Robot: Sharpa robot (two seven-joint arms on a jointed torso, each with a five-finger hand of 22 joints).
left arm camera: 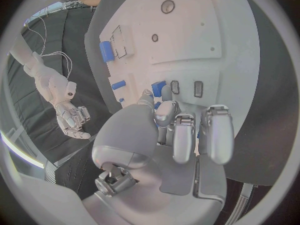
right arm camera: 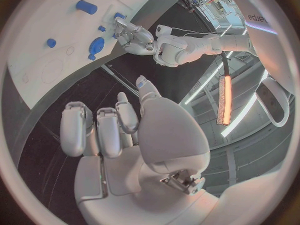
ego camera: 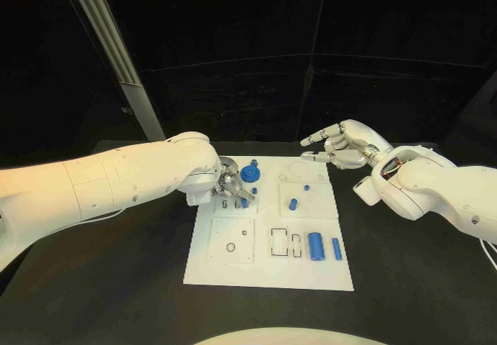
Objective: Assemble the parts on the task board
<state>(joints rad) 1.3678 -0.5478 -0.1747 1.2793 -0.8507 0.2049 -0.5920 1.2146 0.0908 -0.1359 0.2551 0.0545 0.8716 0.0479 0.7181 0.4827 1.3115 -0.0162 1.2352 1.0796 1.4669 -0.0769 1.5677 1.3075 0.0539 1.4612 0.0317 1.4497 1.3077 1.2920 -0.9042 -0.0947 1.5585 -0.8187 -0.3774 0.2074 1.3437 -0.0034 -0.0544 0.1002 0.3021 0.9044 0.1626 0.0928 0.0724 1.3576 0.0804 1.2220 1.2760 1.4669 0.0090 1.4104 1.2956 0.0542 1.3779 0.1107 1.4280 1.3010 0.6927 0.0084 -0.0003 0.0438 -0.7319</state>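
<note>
White flat task board (ego camera: 223, 262), blue cylindrical parts (ego camera: 316, 246).

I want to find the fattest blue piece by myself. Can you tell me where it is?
Find the white task board in the middle of the black table. Go to its near right corner, where two blue cylinders lie side by side, far from both hands. The thick blue cylinder is the left one of the pair; the thin blue rod right of it is plainly slimmer.

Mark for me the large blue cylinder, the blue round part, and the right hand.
large blue cylinder (ego camera: 317, 246), head view, middle of its body
blue round part (ego camera: 250, 173), head view, its top face
right hand (ego camera: 342, 146), head view, back of the hand
</note>
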